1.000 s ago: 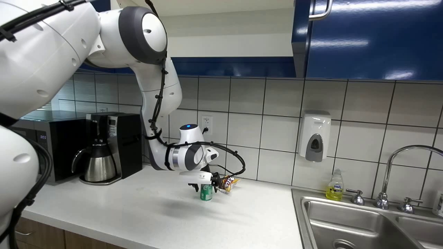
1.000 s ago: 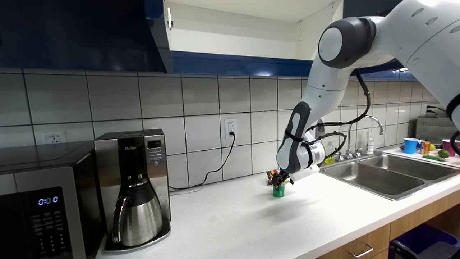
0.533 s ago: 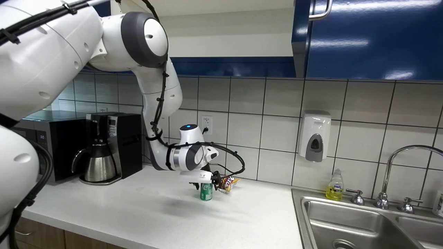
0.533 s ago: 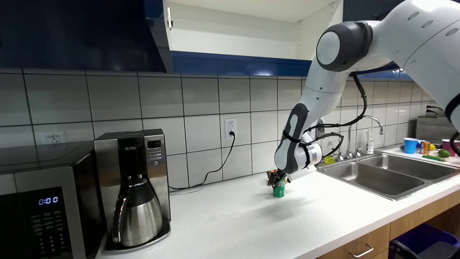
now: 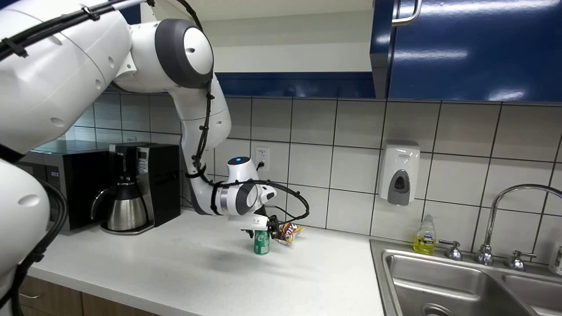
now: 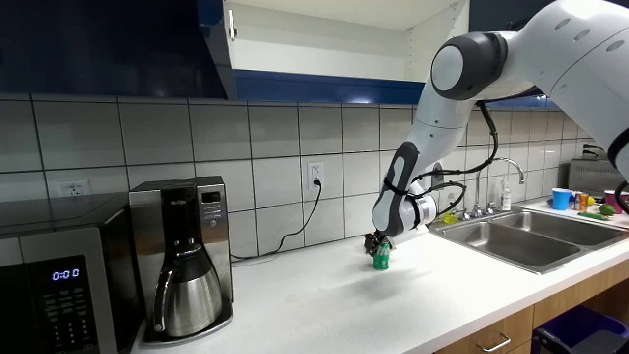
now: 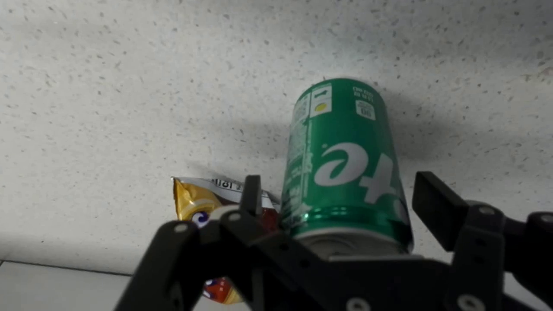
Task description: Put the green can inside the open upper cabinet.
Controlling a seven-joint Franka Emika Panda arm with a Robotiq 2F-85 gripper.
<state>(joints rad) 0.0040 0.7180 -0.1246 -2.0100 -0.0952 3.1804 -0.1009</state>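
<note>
At the far left of the counter (image 5: 189, 281) sits a dark microwave (image 5: 83, 175), and just right of it a coffee maker (image 5: 164, 184) with a steel pot (image 5: 127, 215) standing on its base. The white robot arm (image 5: 217, 114) reaches in from the left, bends high in front of the open upper cabinet (image 5: 298, 84), and hangs down over the back part of the counter. At its end the gripper (image 7: 339, 191) sits low around the upper part of the green can (image 5: 262, 245). The jaws are wide, one to each side of the can, and in the wrist view a gap shows between the can and each of them. The can stands upright on the counter, lower than the cabinet. A candy bag (image 5: 288, 231) lies just beside it, nearer the tiled wall (image 5: 351, 169), and in the wrist view the gripper covers part of the bag; whether bag and can touch, I cannot tell. Farther right, a soap dispenser (image 5: 406, 158) hangs on the wall, above and slightly left of a bottle of yellow dish soap (image 5: 424, 240). The bottle stands at the back rim of the steel sink (image 5: 381, 267), with the curved faucet (image 5: 491, 219) to its right.
</note>
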